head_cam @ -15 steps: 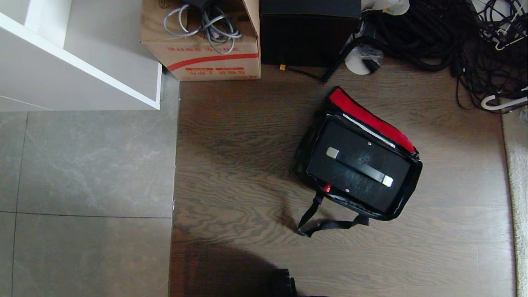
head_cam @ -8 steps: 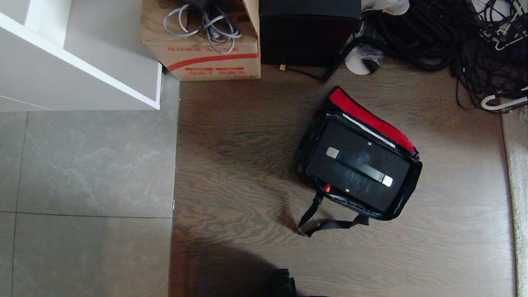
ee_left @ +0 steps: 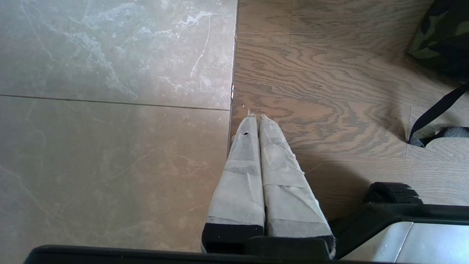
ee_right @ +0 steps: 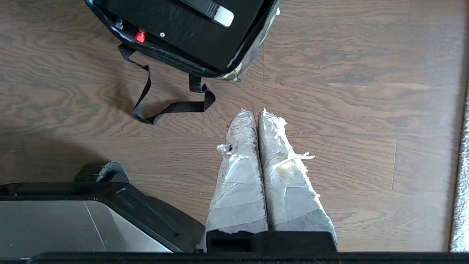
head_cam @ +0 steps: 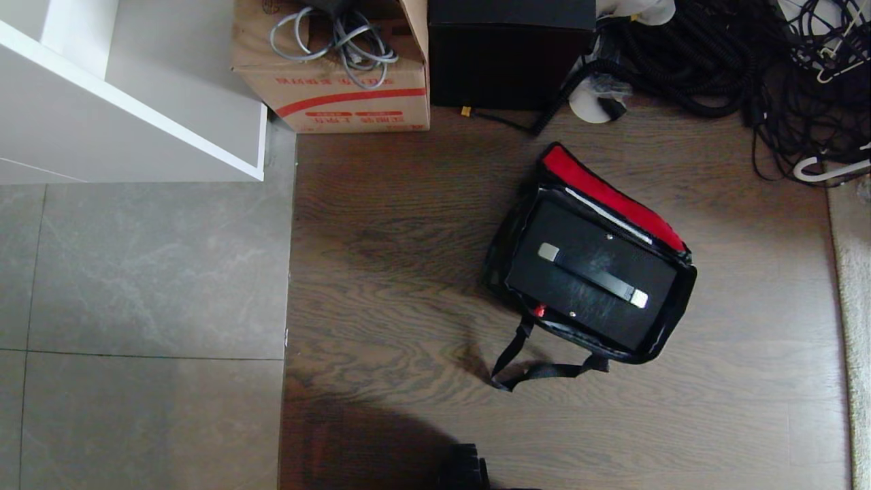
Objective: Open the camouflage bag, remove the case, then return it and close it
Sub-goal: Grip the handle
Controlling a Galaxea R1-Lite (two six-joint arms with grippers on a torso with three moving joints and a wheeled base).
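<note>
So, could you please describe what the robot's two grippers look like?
Both look alike. The left gripper has two long tapering fingers wrapped in pale grey-white tape, set on a black base. The right gripper has the same taped fingers on a black mount, but its wrapping is frayed, with loose shreds and a yellowish stain.

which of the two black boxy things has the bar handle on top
The flat black hard case inside the open camouflage bag; the larger black cube-shaped box shows none.

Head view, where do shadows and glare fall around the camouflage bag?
Head view: a dark shadow spreads left of the camouflage bag and along the bottom edge; the case shows dull sheen. Right wrist view: the wood floor has a pale glare band.
</note>
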